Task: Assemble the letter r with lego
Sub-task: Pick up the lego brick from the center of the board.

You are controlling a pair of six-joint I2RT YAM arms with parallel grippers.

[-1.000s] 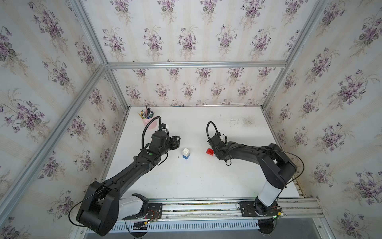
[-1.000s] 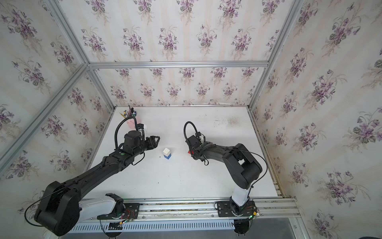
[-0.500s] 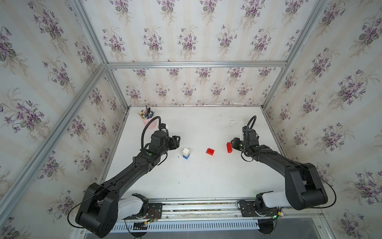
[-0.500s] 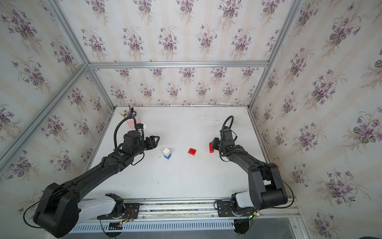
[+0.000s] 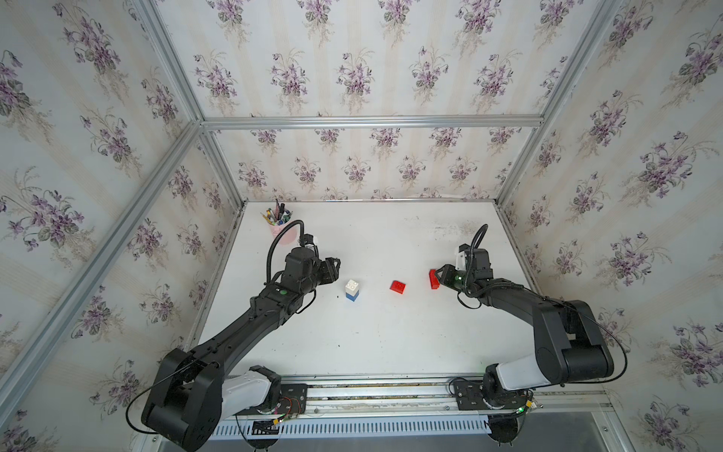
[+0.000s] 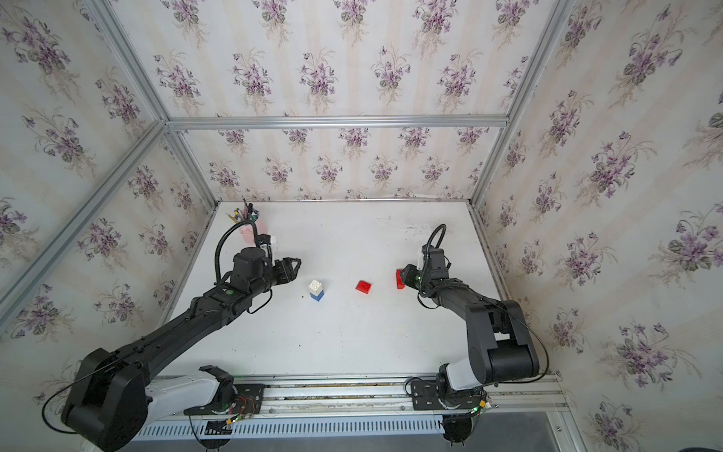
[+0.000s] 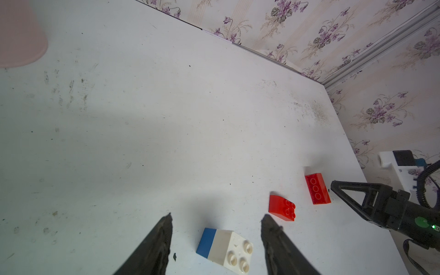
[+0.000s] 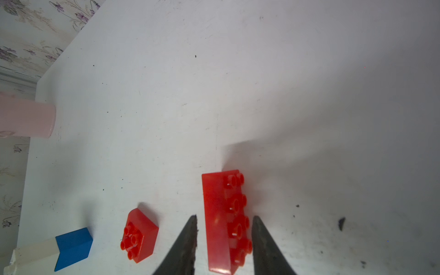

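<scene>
The left pincer [image 5: 335,266] hangs spread just beside the blue-and-white stack [image 5: 352,290], which stands on the surface [image 5: 371,336]. The short red brick [image 5: 397,286] lies loose in the middle. The long red brick [image 8: 219,214] lies on its side, its long axis running straight out between the jaws of the right pincer [image 5: 439,275]. Whether they pinch it yet, I cannot tell.

Stacked pair [image 5: 352,290] L, short brick [image 5: 397,287] mid, long brick [image 5: 433,278] R
</scene>
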